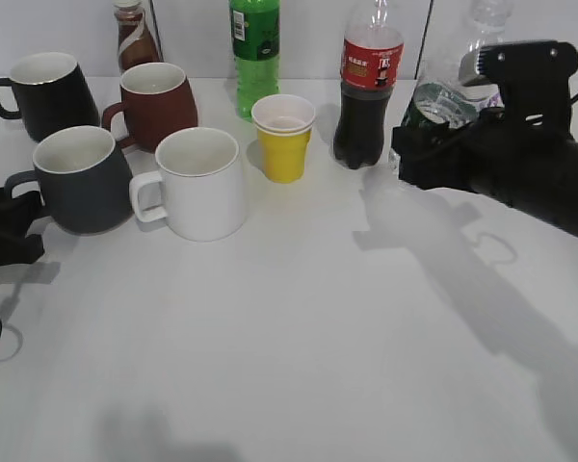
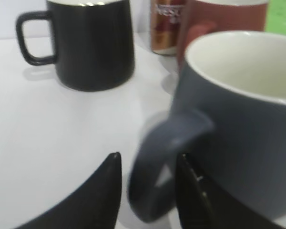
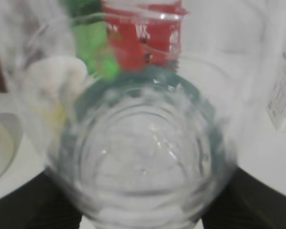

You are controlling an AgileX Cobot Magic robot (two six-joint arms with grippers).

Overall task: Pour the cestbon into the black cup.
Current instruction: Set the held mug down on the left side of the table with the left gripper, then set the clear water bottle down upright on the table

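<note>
On the white table (image 1: 299,318), the right tool (image 1: 433,144) clamps the cestbon (image 1: 443,101); the left tool (image 2: 148,191) stands apart around the charcoal-grey mug's (image 1: 82,178) handle.

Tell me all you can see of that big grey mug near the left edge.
The large matte charcoal-grey mug stands upright on the white table, tapered toward its rim, white and apparently empty inside. Its loop handle points left, between the fingers of the left tool, which look slightly apart from it. The white mug stands close on its right.

Lab-style test bench, plain white table (image 1: 299,337), white wall, staged mugs and drink bottles
</note>
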